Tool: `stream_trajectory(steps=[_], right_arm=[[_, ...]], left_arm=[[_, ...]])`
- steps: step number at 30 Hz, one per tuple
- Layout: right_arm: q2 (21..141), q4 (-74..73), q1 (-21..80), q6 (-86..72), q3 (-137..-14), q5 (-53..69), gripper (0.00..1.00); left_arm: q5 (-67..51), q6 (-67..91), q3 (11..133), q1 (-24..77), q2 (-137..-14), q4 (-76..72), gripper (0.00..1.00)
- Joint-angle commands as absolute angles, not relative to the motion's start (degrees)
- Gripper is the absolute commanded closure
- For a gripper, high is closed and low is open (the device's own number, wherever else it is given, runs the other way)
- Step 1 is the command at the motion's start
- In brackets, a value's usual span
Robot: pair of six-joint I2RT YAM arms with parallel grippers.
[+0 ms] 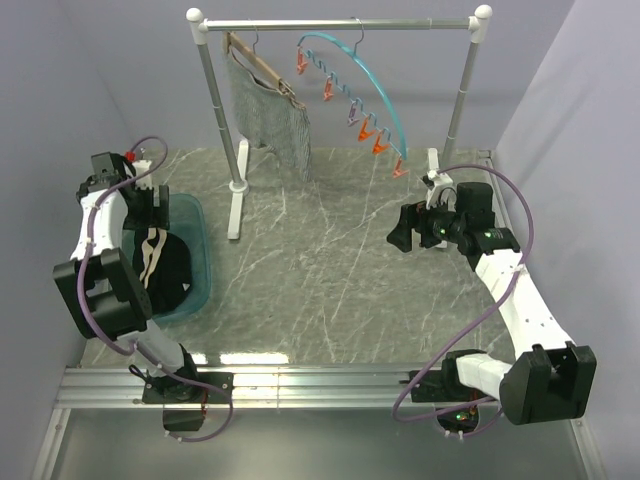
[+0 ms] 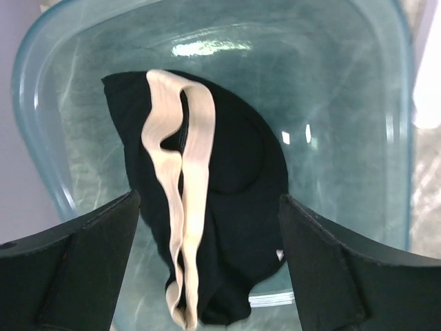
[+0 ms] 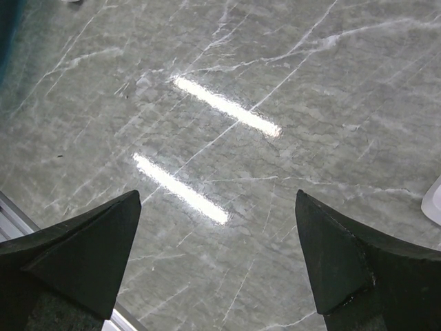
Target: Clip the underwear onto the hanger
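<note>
Top view: the thin teal plastic hoop hanger with orange and purple clips (image 1: 375, 90) hangs from the silver metal rail (image 1: 340, 23), well beyond both grippers.

Left wrist view: the left gripper (image 2: 210, 207) is wide open and empty. The black fabric underwear with a pale waistband (image 2: 234, 179) lies directly beneath it, in the translucent teal plastic tub (image 2: 331, 83).

Right wrist view: the right gripper (image 3: 217, 207) is fully open and empty above the grey marbled tabletop (image 3: 310, 83).

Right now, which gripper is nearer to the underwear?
Left. The left gripper hangs open directly above the underwear in the tub; the right gripper is far off, over the table.
</note>
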State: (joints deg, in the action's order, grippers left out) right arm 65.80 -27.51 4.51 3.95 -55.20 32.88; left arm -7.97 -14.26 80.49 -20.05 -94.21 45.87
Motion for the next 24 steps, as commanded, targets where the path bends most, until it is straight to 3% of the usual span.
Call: stream_trajectory(steps=[1,24], right_arm=[[65.0,-25.1,4.7,4.0,-55.7,33.6,0.0],[67.9,-23.7,4.7,3.6,-54.8,33.5,0.0]], left_arm=[[-6.5,-10.6,78.7,-20.0,-96.2,39.1,0.14],[1.5,-1.8,73.4,-17.8,-105.3,21.8,0.26]])
